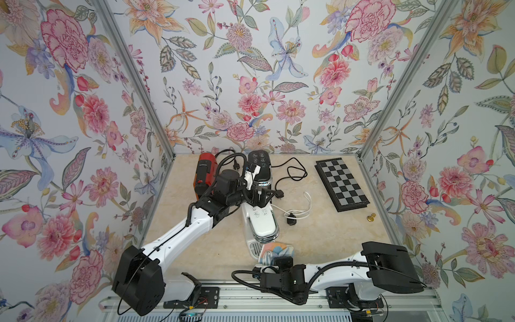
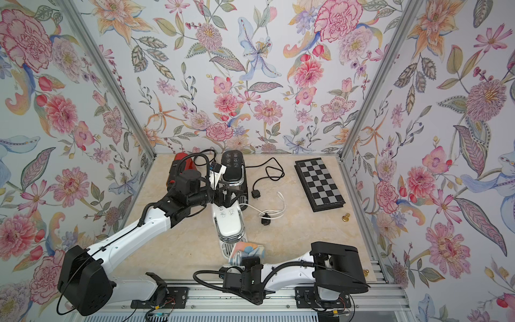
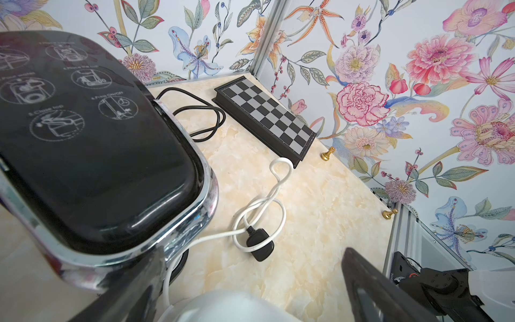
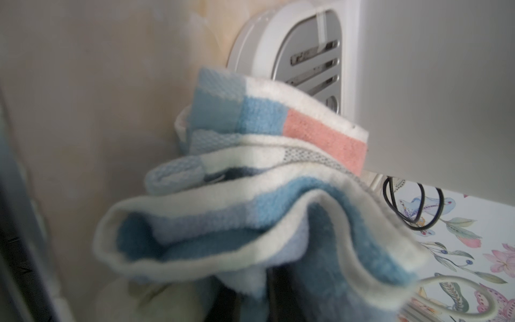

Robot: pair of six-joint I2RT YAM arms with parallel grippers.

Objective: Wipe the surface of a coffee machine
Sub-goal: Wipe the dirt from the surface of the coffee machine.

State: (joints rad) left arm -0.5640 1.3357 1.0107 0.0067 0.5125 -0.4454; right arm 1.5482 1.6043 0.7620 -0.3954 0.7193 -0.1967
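Far left on the marble-patterned table (image 1: 320,237) stands a red appliance (image 1: 204,170), partly hidden by the left arm. The left gripper (image 1: 259,196) hangs over the far upper end of the white coffee machine (image 1: 260,223). Its jaws are spread wide and grip nothing. In the left wrist view a gap shows between one finger (image 3: 370,284) and the rounded white shell. Just beyond stands a black coffee machine (image 1: 259,164) with a glossy domed lid, white pictograms and a chrome rim.

The white coffee machine sits at table centre, in smooth plastic with a chrome band. At its near end the cloth (image 1: 278,249), a bunched waffle-weave towel in blue, white and pink checks, overlaps the slotted metal drip grille (image 4: 315,64). The right gripper (image 1: 276,260) is clamped tight on the cloth's near side, its fingers covered by fabric.

Right of the machines lie a looped black cable (image 1: 295,170) and a white cable (image 1: 302,207) with a black plug. Far right lie a flat chessboard (image 1: 341,184) and, near it, a brass-coloured pawn (image 1: 371,217).
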